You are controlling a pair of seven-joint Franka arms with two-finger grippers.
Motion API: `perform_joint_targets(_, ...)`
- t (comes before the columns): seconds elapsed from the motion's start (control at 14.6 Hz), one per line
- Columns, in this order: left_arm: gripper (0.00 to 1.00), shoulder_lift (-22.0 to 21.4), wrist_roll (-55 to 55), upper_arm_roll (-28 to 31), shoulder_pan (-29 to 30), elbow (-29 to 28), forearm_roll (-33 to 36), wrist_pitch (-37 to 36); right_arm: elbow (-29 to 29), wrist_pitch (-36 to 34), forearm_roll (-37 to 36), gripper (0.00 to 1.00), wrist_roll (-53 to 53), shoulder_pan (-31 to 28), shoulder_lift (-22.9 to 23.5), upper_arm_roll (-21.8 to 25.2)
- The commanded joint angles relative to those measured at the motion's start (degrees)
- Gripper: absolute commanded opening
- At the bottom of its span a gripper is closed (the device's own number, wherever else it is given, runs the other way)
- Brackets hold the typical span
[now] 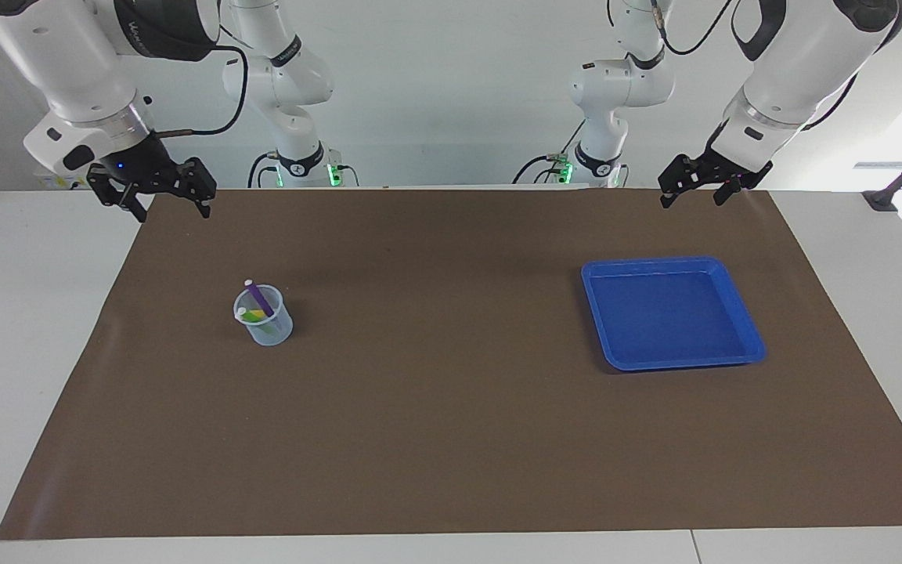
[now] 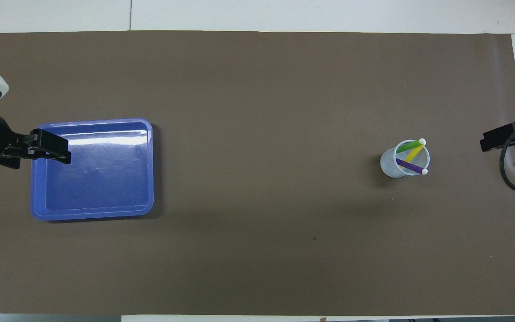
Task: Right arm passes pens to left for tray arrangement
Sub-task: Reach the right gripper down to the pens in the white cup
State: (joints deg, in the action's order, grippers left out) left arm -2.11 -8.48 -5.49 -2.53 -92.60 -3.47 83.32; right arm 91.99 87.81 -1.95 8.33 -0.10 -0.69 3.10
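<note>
One camera sat high up and looked at the robots from across the table (image 1: 451,548). The other hung high over the robots' end and looked almost straight down. Both were far off. Both saw the same brown mat (image 1: 451,439), the blue tray (image 1: 672,356) and the cup (image 1: 275,333), turned halfway round.

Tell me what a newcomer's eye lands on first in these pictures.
First comes the bright blue tray, empty on the brown mat toward the left arm's end of the table. Next, the small translucent cup toward the right arm's end, with the purple, green and yellow pens standing in it. Both arms wait raised with nothing held, the right pincer and left pincer open.
</note>
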Motion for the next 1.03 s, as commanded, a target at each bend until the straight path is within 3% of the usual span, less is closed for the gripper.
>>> perform_joint_targets(0.0,1.0,-0.4,0.3,0.1,0.2,-0.3,-0.3,-0.3,1.2,1.1,-0.6,1.0,0.7,0.2,-0.9,0.2)
perform_joint_targets(0.62,1.0,-0.4,0.2,0.2,0.2,-0.4,-0.3,-0.2,3.4,4.2,0.4,1.0,-1.1,0.7,-2.1,-0.3)
perform_joint_targets(0.82,1.0,-0.4,0.2,0.2,0.2,-0.4,-0.3,-0.2,12.7,16.9,4.5,1.0,0.2,0.9,-4.2,-0.3)
perform_joint_targets(0.96,1.0,-0.4,0.2,0.2,0.2,-0.4,-0.3,-0.2,16.1,20.3,5.9,1.0,-0.3,3.6,-3.5,-0.5)
